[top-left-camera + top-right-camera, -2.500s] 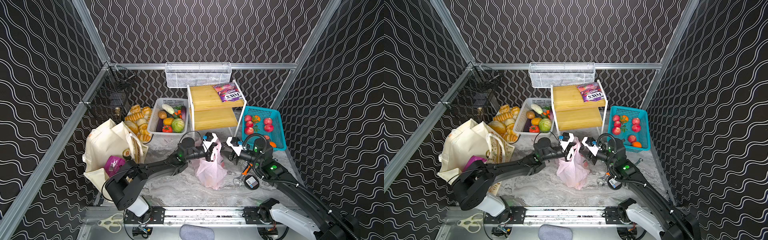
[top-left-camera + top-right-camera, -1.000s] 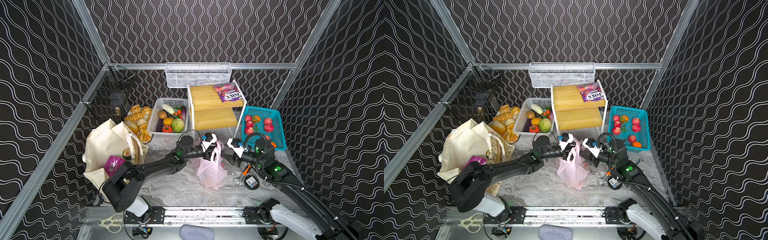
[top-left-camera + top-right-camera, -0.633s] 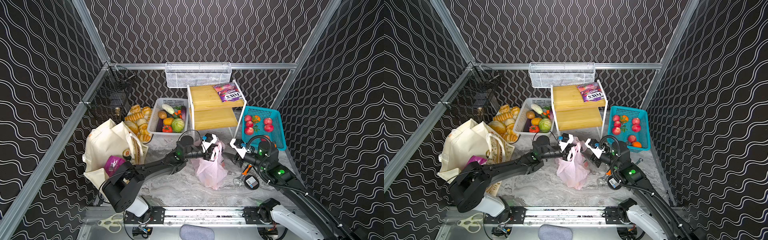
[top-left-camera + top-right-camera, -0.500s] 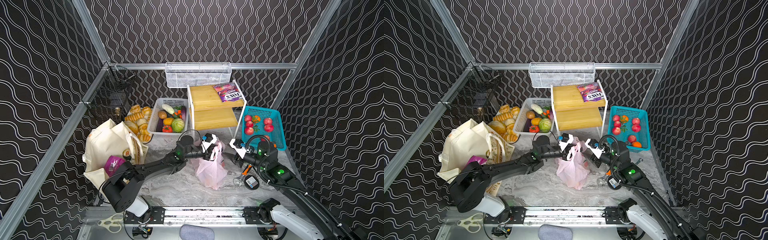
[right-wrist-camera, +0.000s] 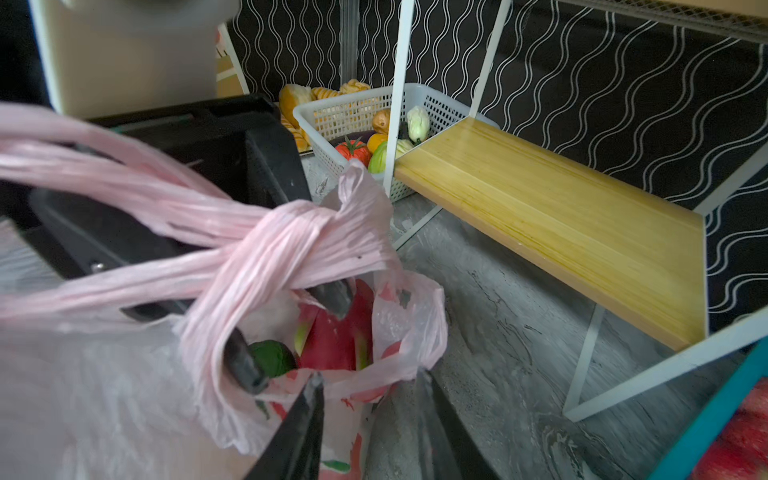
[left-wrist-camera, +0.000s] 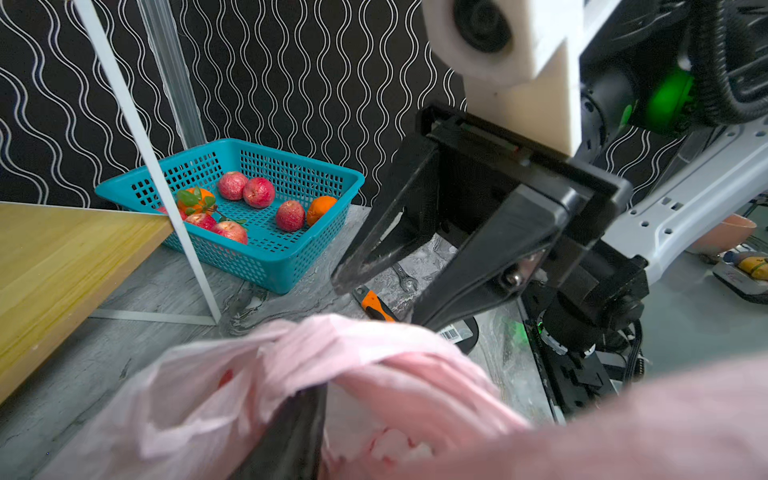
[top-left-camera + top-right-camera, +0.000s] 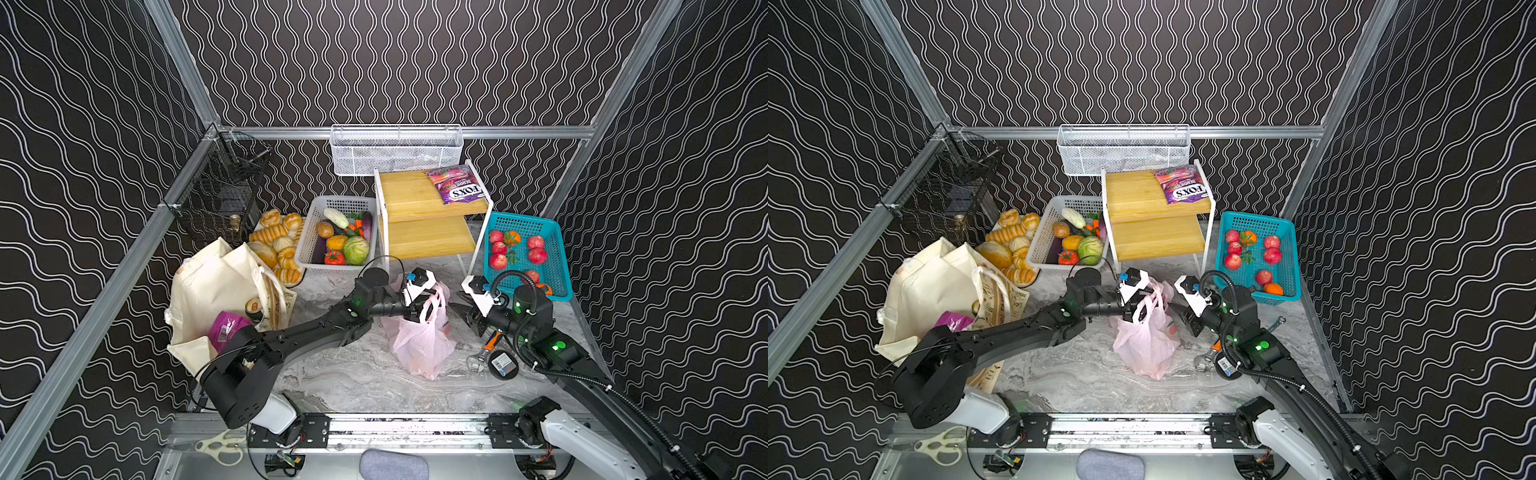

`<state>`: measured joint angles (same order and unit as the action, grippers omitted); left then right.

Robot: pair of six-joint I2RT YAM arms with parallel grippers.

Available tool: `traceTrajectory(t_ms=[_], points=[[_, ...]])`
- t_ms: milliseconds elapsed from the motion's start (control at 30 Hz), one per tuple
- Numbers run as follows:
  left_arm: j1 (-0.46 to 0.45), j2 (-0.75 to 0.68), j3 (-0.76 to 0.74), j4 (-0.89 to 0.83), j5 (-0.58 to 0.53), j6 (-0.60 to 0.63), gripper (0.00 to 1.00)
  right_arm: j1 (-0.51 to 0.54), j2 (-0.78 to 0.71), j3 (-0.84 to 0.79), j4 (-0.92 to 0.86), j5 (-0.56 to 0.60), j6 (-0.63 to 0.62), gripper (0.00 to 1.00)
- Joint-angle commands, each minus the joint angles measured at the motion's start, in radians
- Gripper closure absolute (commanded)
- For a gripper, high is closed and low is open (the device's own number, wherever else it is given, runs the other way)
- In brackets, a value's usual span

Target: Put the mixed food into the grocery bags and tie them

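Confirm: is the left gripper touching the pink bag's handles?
Touching. The right wrist view shows the pink bag's handles wrapped around the spread fingers of the left gripper.

We find a white wire basket hung on the back rail and a black wire cage in the rear left corner. Below the rail stands a two-tier wooden shelf. To its left sits a white plastic basket of vegetables, with bread rolls just beside it. To the shelf's right, a teal basket holds red apples and oranges. In front of it an orange-handled wrench lies on the marble tabletop, just beside a round black disc bearing a barcode label. Scissors lie at the front edge.
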<state>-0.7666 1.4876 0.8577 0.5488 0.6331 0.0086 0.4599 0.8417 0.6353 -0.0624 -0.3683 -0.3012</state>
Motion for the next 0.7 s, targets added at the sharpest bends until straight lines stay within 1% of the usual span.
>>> traceTrajectory(t_ms=[0,67,167,233,300,333,367,467,500,667], points=[[0.003,-0.028,0.003,-0.044,-0.015,0.04,0.54,0.0,0.017,0.007,0.075,-0.058,0.025,0.62],[0.003,-0.039,0.007,-0.068,-0.007,0.047,0.53,-0.001,0.029,0.005,0.098,-0.069,0.039,0.61],[0.003,-0.044,0.029,-0.148,0.009,0.076,0.49,0.0,0.049,0.007,0.125,-0.079,0.038,0.62],[0.003,-0.048,0.038,-0.187,0.002,0.086,0.46,0.0,0.062,0.014,0.128,-0.076,0.02,0.66],[0.003,-0.054,0.041,-0.206,-0.01,0.094,0.45,0.0,0.079,0.03,0.116,-0.082,-0.009,0.72],[0.004,-0.055,0.041,-0.212,-0.01,0.097,0.48,-0.001,0.087,0.035,0.11,-0.092,-0.014,0.74],[0.004,-0.056,0.044,-0.221,-0.007,0.101,0.54,-0.001,0.094,0.04,0.106,-0.111,-0.023,0.77],[0.004,-0.046,0.06,-0.246,-0.007,0.106,0.72,-0.001,0.108,0.045,0.113,-0.168,-0.037,0.78],[0.003,-0.044,0.059,-0.238,-0.008,0.102,0.75,-0.001,0.111,0.045,0.113,-0.189,-0.046,0.76],[0.003,-0.021,0.061,-0.198,0.009,0.085,0.83,0.0,0.112,0.043,0.122,-0.253,-0.046,0.69]])
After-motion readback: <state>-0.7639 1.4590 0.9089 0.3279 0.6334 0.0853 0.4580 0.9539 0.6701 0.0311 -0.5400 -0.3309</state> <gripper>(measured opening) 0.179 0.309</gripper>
